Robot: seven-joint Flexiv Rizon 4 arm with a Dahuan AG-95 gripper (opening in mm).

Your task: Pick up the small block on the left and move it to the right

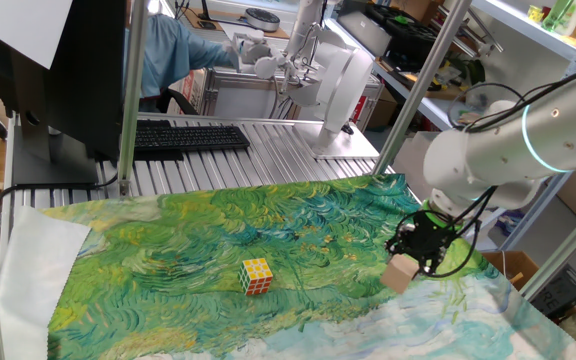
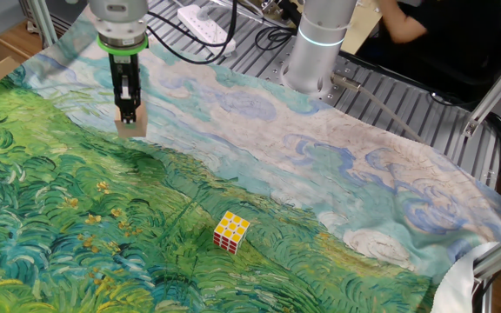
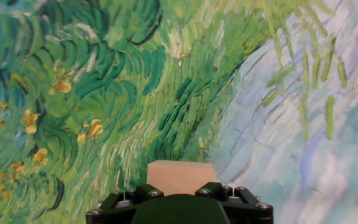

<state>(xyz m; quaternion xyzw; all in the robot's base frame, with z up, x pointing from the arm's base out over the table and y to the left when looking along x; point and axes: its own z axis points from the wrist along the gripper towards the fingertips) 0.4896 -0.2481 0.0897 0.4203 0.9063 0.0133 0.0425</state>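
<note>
The small block [image 1: 402, 272] is a plain light-tan wooden cube. My gripper [image 1: 415, 258] is shut on it and holds it just above the painted cloth at the right side of one fixed view. In the other fixed view the block [image 2: 130, 127] hangs under the gripper [image 2: 128, 115] at the upper left. In the hand view the block [image 3: 180, 174] shows between the black fingers [image 3: 135, 194] at the bottom edge.
A yellow-and-white puzzle cube [image 1: 256, 276] lies on the cloth [image 1: 218, 240] near the middle, also seen in the other fixed view [image 2: 231, 231]. A keyboard [image 1: 188, 137] lies on the metal table behind the cloth. A person sits at the back.
</note>
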